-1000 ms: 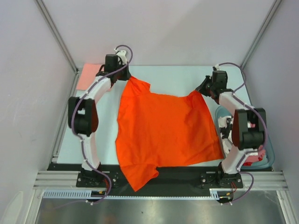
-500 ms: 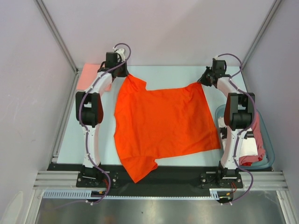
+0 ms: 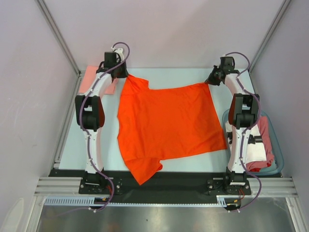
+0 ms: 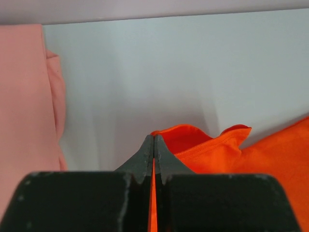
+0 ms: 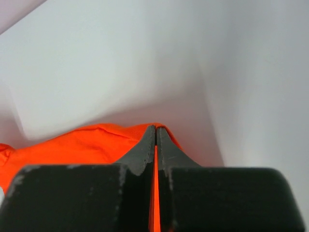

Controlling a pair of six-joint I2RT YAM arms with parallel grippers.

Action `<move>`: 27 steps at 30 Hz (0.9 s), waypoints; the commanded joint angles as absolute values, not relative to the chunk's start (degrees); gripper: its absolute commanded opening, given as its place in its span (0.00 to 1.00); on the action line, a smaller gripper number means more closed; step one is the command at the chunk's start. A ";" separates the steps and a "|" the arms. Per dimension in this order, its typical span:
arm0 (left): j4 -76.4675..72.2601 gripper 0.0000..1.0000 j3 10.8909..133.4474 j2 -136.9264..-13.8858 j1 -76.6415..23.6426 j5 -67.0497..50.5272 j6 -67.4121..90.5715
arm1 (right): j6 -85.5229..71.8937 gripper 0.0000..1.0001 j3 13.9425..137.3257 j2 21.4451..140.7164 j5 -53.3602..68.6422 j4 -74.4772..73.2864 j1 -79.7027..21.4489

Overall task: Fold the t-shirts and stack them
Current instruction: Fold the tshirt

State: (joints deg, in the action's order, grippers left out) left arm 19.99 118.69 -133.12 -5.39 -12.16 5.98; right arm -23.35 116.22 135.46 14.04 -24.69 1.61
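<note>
Top external view has the table (image 3: 183, 77) as the widest thing, and the orange shirt (image 3: 169, 121) lies spread flat across its middle, turned sideways, with the shoulders and sleeves towards the left arm and the hem towards the right arm. Its near sleeve hangs over the near edge onto the black strip by the arm bases. At the right edge sits the tub (image 3: 279, 155), holding a heap of shirts (image 3: 256, 150) in white and reddish cloth, not yet folded. A pink shirt (image 3: 91, 79) lies folded at the far left corner, apart from the orange one. The left gripper (image 4: 153, 144) has its jaws pressed together on the far sleeve end of the orange shirt, and the right gripper (image 5: 155, 134) pinches the far hem corner in the same way, so the far edge runs nearly straight between them. Whether each pinch takes both layers of cloth or only the upper one I cannot tell from the wrist views. The cloth looks light, soft and limp. I judge it will sag and crease wherever it is not held and will drag rather than slide freely, but it will not be harmed by a firm pinch. Corners and seam ends such as these two look like the best holds, since a grip in the middle would only bunch it.
</note>
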 commanded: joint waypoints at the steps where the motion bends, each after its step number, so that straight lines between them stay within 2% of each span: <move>1: 23.19 0.00 119.62 -130.08 -5.36 -12.92 7.47 | -23.99 0.00 122.25 136.76 15.38 -31.80 2.37; 16: 33.04 0.00 105.56 -113.75 -6.42 -11.16 9.93 | -20.39 0.00 121.38 134.21 15.73 -45.87 3.08; 27: 37.79 0.00 95.37 -103.19 -9.58 -9.67 9.40 | -20.13 0.00 111.19 125.35 13.54 -45.88 3.16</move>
State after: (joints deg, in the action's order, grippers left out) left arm 35.51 98.37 -108.33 -8.47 -10.68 9.02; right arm -20.88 112.75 132.33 14.35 -45.04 2.92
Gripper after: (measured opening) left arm 0.005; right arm 0.010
